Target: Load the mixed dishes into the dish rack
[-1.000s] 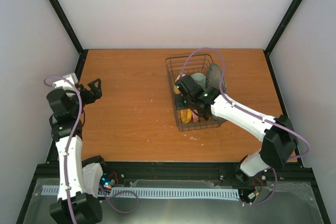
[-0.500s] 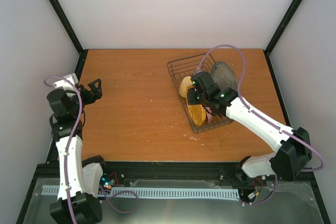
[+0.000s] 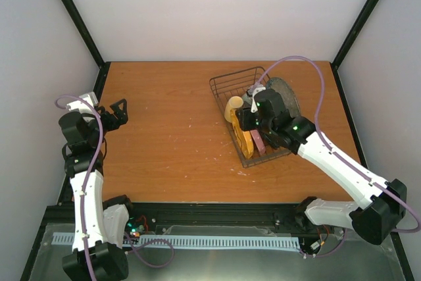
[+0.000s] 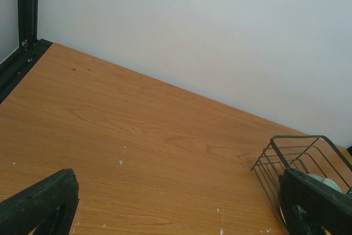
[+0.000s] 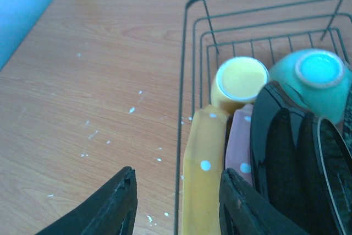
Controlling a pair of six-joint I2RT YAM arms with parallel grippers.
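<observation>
Plates stand on edge, orange-yellow plate [image 5: 202, 174] beside maroon-pink plate [image 5: 239, 152], in the dish rack [image 5: 264, 34] at right of the wrist frame, just under the right gripper [image 5: 179, 177], spread and empty; left gripper [image 3: 118, 111], also spread, sits far left.

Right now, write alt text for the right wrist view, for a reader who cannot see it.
A dark wire dish rack on a wooden table holds an orange-yellow plate and a pink plate on edge, a yellow mug and pale green bowl beyond them, a dark plate at right. The open right gripper frames the rack's side wire.
</observation>
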